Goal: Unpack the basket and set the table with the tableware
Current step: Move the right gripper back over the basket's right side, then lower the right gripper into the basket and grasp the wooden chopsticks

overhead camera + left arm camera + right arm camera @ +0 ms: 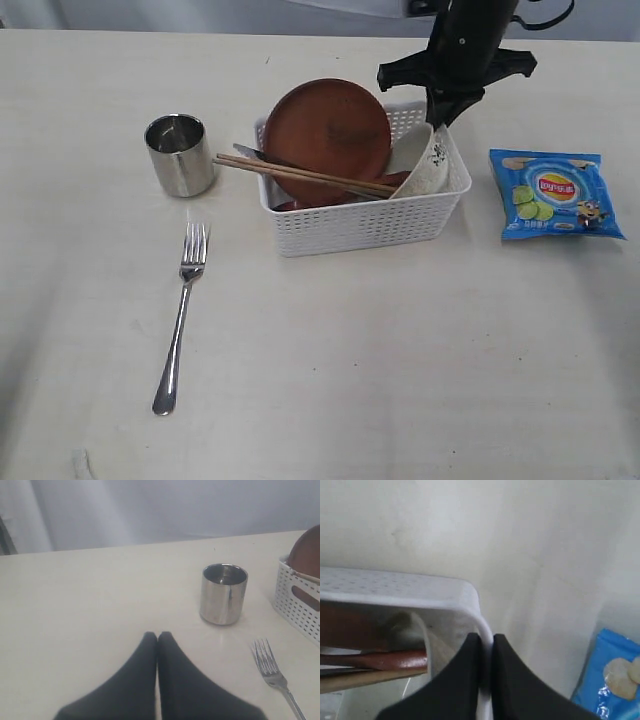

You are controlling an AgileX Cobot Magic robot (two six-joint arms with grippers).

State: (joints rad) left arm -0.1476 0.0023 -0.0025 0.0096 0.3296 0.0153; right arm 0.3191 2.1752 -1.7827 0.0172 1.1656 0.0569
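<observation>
Right gripper (486, 638) pinching thin white rim (481, 616), bowl's or basket's unclear, at one o'clock corner of white perforated plastic basket (360, 225), left gripper (157, 639) pressed together

Mirror-bright steel cup (179, 154) and fork (182, 310), perforated white plastic basket (360, 225), glossy white bowl (428, 172), matt reddish-brown plate (327, 130), shiny chip bag (555, 193).

The table (400, 380) bears four things: a cup (180, 155) standing far left, a fork (180, 320) lying nearer, handle toward the near edge, the basket (370, 225) mid-table, and a bag (555, 193) at right, apparently flat.
</observation>
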